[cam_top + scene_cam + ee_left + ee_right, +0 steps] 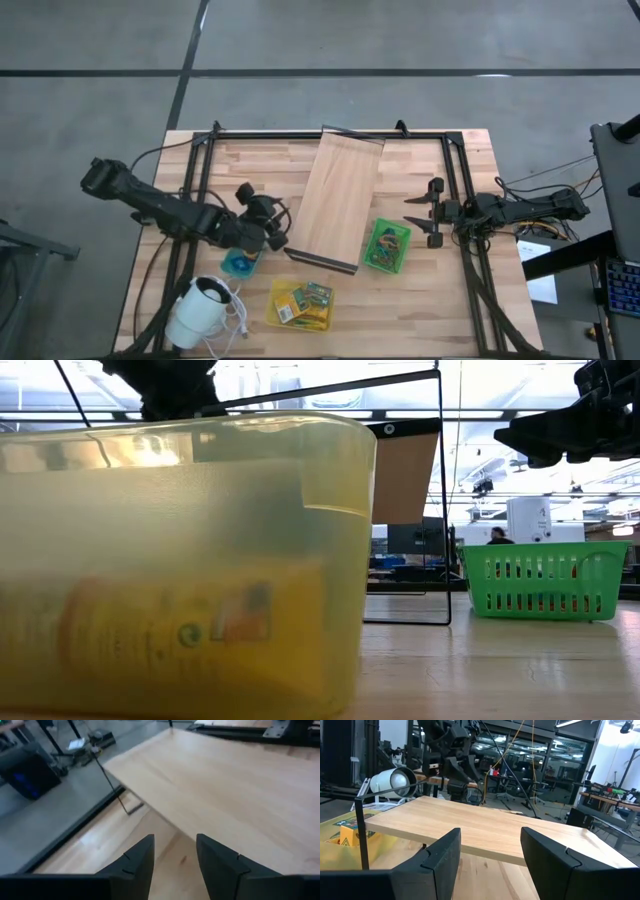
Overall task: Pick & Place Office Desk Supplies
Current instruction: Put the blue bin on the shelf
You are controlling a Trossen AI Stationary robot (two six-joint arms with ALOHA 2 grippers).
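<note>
High view. Wooden table [455, 290] with black frame rails. Long pale wooden board [340, 200] at centre, running from 12 o'clock down toward 6 o'clock, slightly slanted. Green basket [387, 246] at 4 o'clock of the board, just beside its lower end, holding small mixed supplies, too small to tell apart. Yellow bin [301, 304] at 6 o'clock of the board, holding yellow-green packets [305, 302]. Small blue container [239, 264] at 8 o'clock of the board. White round corded device [198, 311] at 7 o'clock, near the table's front corner. Left gripper [276, 236] at 9 o'clock of the board's lower end, above the blue container, fingers parted, nothing between them. Right gripper [420, 212] at 3 o'clock of the board, clear of the green basket, to its upper right, jaws spread wide, empty.

Low view. Yellow bin [180, 560] close up at 9 o'clock, blurred packet inside. Green basket [543, 581] at 3 o'clock, resting on the table. Board [404, 470] raised behind, at 12 o'clock.

Left wrist view. Two dark fingers [140, 862] apart, gap clear; board [235, 785] ahead.

Right wrist view. Fingers [442, 860] wide apart, nothing held; board [485, 832] ahead, left arm's gripper [455, 757] beyond it, white device [390, 781] at 10 o'clock.
</note>
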